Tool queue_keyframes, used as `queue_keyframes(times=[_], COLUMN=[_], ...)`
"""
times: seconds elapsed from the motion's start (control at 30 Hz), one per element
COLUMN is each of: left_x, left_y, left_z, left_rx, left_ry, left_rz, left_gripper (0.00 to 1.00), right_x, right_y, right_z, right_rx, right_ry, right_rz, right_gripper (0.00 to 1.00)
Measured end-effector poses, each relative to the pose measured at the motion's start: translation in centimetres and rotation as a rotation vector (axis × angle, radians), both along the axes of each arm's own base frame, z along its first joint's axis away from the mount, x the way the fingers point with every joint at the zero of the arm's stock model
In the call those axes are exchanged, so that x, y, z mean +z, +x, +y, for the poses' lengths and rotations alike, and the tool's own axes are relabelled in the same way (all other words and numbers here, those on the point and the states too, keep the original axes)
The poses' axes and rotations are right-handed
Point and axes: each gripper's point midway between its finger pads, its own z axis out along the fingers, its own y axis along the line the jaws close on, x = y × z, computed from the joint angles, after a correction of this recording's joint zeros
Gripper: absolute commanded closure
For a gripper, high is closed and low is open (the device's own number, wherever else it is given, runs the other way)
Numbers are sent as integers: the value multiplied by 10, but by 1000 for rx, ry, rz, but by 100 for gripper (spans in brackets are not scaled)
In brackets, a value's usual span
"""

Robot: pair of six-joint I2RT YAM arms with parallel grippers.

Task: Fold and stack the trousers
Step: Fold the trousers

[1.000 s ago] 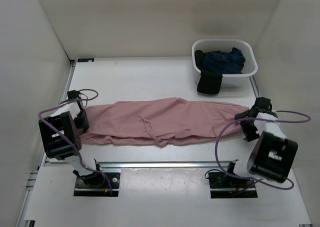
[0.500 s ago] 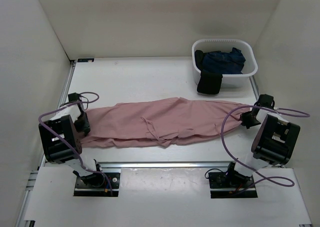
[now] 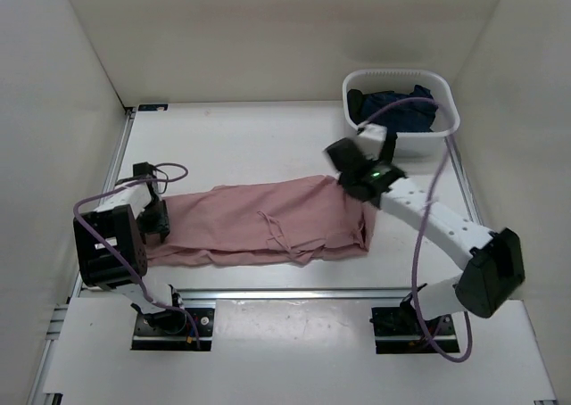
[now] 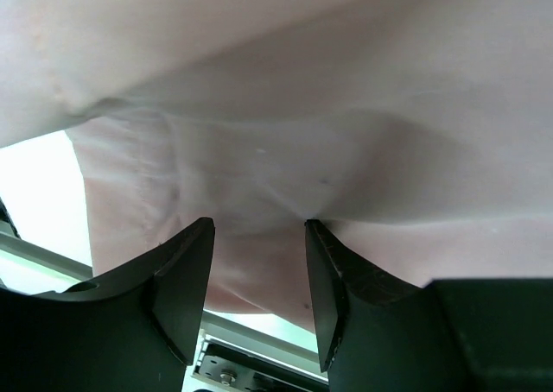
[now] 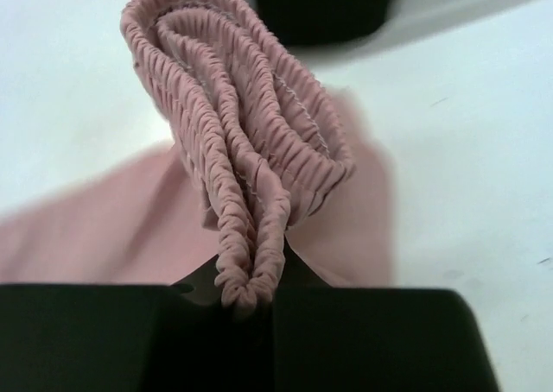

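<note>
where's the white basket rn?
Top view: the white basket sits at the table's far right corner, a navy garment inside it, just beyond the right end of the pink trousers.

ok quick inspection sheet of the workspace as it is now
surface: white table, trousers across its near half
job's things: pink trousers lying lengthwise, right end folded back
clutter: white basket at back right holding a dark blue garment
grippers: right gripper shut on the trousers' gathered edge; left gripper at their left end, jaws apart, grip unclear
cables: purple cable on each arm, the right one arcing over the basket
surroundings: white walls on three sides
</note>
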Motion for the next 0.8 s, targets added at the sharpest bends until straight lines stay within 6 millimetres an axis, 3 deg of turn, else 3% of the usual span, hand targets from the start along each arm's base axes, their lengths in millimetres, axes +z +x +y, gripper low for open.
queue_keyframes(times=[0.1,0.2,0.33,0.47,0.63,0.8], left_x=[1,3,5,6,6,6], left_y=[4,6,8,6,5,4], left_z=[-4,-4,-2,1,1,1], left_rx=[-19,-22,-21,-19,-18,-18], left_ry=[0,2,12,25,29,29], left_rz=[0,-2,5,16,22,25], left_gripper=[42,42,42,41,41,41], right_x=[-13,-34,-56,-49,-27,12], right_y=[-35,-58,-78,-92,-94,-83], right_z=[83,148,203,222,235,244], right_rx=[157,234,272,277,265,219], right_ry=[-66,-130,-151,-136,-97,-57], right_rz=[35,69,84,52,-25,-117], right_gripper=[100,100,100,100,100,100])
